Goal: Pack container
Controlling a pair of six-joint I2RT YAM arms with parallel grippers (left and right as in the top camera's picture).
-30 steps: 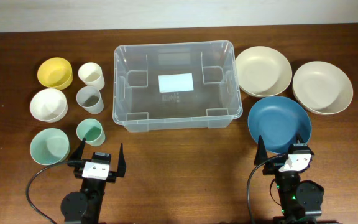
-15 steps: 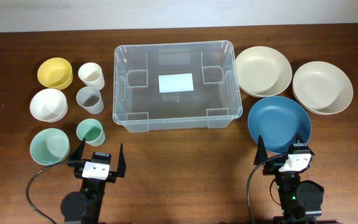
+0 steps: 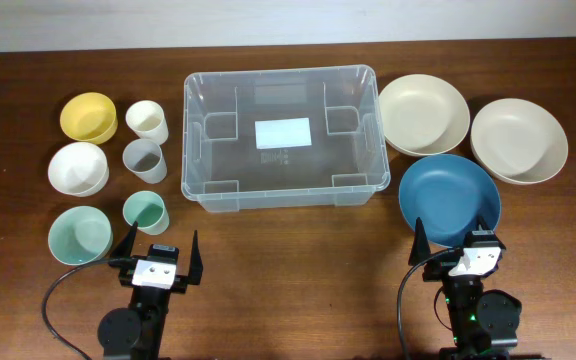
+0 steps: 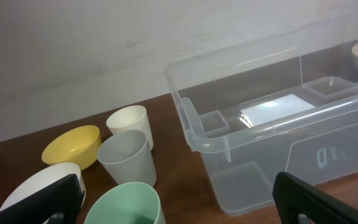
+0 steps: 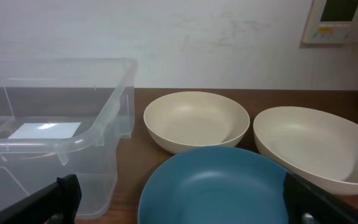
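Your left gripper (image 3: 161,244) sits at the near edge of the desk (image 3: 288,270), toward the left corner. Its two fingers stand wide apart and hold nothing. Your right gripper (image 3: 457,238) sits at the near edge toward the right corner, also spread wide and holding nothing.

Just beyond the left gripper stands the green cup (image 3: 146,211), with the pale green bowl (image 3: 79,234) beside it on the left. Further toward the far edge come the grey cup (image 3: 144,159) and the cream cup (image 3: 147,120). The white bowl (image 3: 77,167) and the yellow bowl (image 3: 88,115) are on the left edge side.

Just beyond the right gripper lies the blue plate (image 3: 448,195). Behind it, the inner cream bowl (image 3: 424,113) stands close beside the container. The outer cream bowl (image 3: 519,139) is nearer the right edge.

The container (image 3: 218,150) stands upright in the middle of the desk, between the cups and the bowls and closer to the far edge. The white label (image 3: 283,132) is on its base.
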